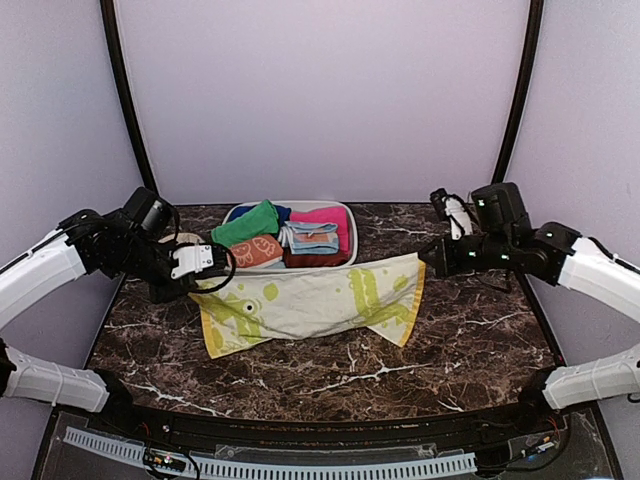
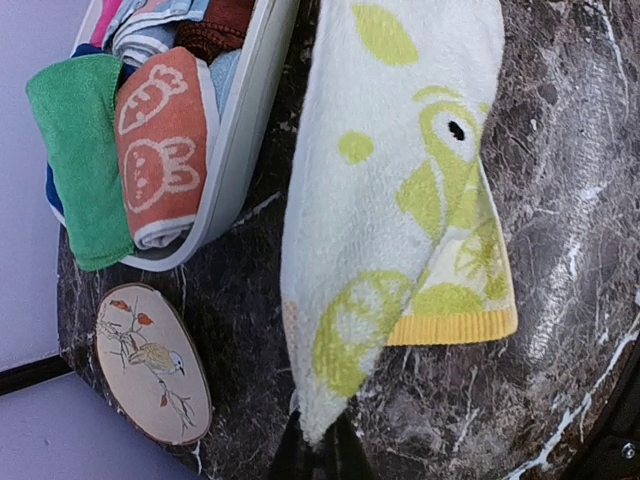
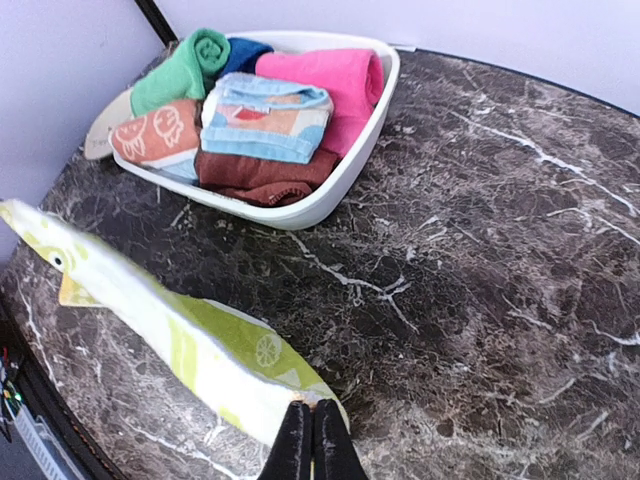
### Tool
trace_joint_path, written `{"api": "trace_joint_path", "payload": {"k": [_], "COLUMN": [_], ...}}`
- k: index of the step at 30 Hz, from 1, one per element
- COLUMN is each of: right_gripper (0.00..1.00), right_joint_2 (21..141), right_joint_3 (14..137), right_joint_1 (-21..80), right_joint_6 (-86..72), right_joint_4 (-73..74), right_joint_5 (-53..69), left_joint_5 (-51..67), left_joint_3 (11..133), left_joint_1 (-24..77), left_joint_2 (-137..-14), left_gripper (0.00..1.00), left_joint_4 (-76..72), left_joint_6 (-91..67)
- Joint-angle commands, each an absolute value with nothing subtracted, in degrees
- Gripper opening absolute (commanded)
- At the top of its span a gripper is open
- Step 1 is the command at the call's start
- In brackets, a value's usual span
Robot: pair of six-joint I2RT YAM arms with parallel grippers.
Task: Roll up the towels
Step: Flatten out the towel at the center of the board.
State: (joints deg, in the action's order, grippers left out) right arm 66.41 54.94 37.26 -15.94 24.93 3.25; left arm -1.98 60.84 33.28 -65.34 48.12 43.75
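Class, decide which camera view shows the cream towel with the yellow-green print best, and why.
Top external: the whole cream towel shows, spread out end to end. Left wrist shows only one end, print close up; right wrist sees it nearly edge-on.

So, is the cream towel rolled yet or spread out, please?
Spread out: the cream towel stretches unrolled between the left hand and right hand.

Overhead and close wrist views share printed towel [image 1: 310,300].

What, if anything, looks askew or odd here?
The printed towel, pinched by the left gripper and right gripper, has one corner folded over near the left gripper. Nothing spilled or damaged.
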Motion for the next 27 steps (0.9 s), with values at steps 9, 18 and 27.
{"api": "trace_joint_path", "payload": {"k": [9, 18, 27], "right_gripper": [0.00, 0.00, 0.00], "right_joint_2": [45.22, 44.61, 54.68], "right_joint_3": [59.55, 65.21, 55.98], "right_joint_1": [41.22, 42.06, 41.96], "right_joint_6": [-29.21, -34.66, -31.00], "right_joint_4": [42.01, 47.95, 46.72], "right_joint_5": [-0.26, 7.71, 2.43], "left_joint_5": [0.26, 1.22, -3.07], "left_joint_3": [68.74, 75.03, 62.66], "left_joint_1": [33.02, 33.05, 33.04], "left_joint_2": [-49.32, -50.49, -53.86], "left_gripper": [0.00, 0.00, 0.00], "left_joint_4": [72.96, 81.58, 71.43], "left_joint_6": [50.78, 51.99, 55.82]}}
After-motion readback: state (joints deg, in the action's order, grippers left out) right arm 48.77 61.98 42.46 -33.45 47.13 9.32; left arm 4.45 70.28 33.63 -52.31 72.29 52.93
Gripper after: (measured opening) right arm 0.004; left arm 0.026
